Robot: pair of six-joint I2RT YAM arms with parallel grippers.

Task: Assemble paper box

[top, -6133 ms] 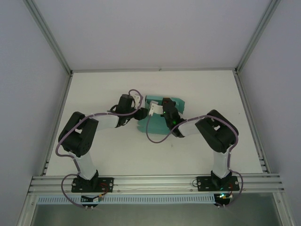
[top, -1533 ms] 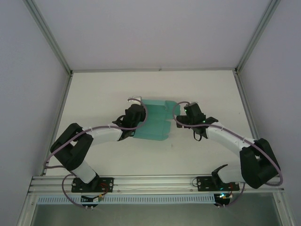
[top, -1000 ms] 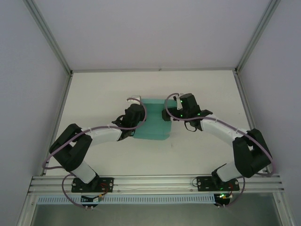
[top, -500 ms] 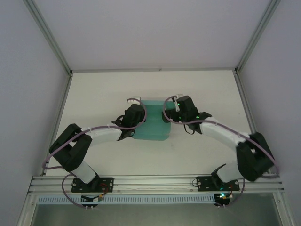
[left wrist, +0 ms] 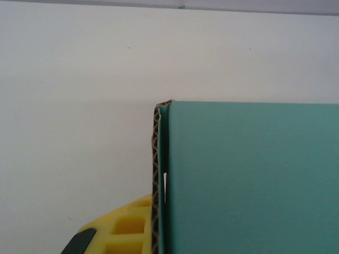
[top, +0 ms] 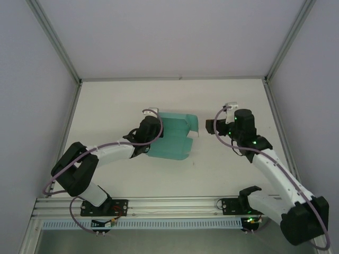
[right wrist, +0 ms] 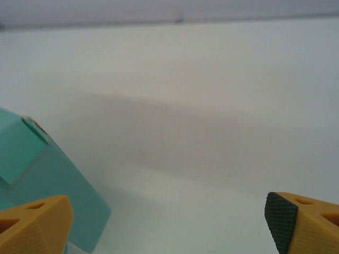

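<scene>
The white worktop (top: 217,172) carries everything; the left arm (top: 106,154) reaches in from the near left and the right arm (top: 275,169) from the near right; the teal paper box (top: 174,138) lies mid-worktop between them, partly folded, one flap curling up at its far right corner; the left end effector (top: 154,133) pinches the box's left wall, its yellow finger (left wrist: 124,233) pressed against the corrugated edge (left wrist: 155,174), the other finger hidden behind the panel; the right end effector (top: 212,126) hovers just right of the box, clear of it, its fingers spread wide.
</scene>
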